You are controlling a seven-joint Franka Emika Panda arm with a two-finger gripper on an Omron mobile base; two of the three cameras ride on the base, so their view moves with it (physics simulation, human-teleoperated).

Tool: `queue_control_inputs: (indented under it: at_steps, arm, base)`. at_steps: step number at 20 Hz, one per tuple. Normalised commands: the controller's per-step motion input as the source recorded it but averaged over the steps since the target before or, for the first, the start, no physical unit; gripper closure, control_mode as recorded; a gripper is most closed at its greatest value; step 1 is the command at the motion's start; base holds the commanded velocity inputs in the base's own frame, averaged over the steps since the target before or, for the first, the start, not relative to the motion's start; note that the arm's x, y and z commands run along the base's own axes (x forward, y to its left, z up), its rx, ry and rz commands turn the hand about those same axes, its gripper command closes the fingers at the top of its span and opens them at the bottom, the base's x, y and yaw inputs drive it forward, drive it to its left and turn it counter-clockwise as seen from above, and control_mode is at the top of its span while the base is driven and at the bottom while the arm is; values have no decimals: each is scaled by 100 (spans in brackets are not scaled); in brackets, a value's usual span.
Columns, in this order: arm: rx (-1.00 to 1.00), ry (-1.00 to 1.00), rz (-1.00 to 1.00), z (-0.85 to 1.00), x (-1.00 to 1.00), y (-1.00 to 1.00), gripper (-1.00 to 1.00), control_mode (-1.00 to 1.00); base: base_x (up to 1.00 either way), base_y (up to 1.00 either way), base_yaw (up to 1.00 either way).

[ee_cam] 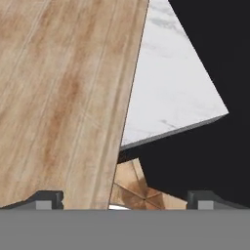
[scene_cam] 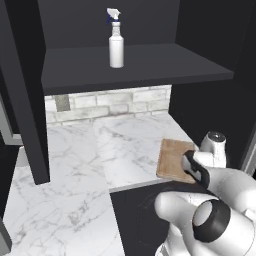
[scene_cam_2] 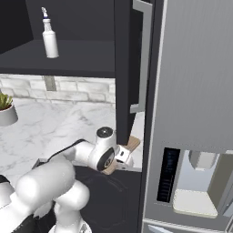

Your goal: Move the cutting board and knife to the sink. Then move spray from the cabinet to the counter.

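The cutting board (scene_cam: 172, 159) lies flat at the right front corner of the counter (scene_cam: 130, 145), and my wrist covers part of it. In the hand view the cutting board (ee_cam: 58, 97) is close below, and its long edge runs between the fingertips of my open gripper (ee_cam: 124, 200). One fingertip (ee_cam: 49, 199) is over the wood, the other (ee_cam: 202, 197) past the edge. Nothing is held. The spray (scene_cam: 116, 45) stands upright on the shelf of the open cabinet (scene_cam: 150, 65); the spray (scene_cam_2: 49, 38) also appears in the right base view. The knife and the sink are out of view.
A dark cabinet door with a long grey handle (scene_cam_2: 144, 54) hangs open just above my hand. The steel fridge (scene_cam_2: 195, 91) stands right beside it. A potted plant (scene_cam_2: 4, 109) sits at the counter's far left. Another dark door (scene_cam: 27, 100) hangs on the left.
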Motion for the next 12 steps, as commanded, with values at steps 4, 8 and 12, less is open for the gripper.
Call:
queue_control_inputs:
  at_steps: [4, 8, 12]
  arm:
    - [20, -4, -4, -11, -89, -7, -100, -100]
    - [25, -14, -11, 0, -76, -2, -100, -100]
    - [18, -26, -11, -4, -37, 2, -100, -100]
  base:
    - [0, 0, 0]
    - [0, 0, 0]
    - [0, 0, 0]
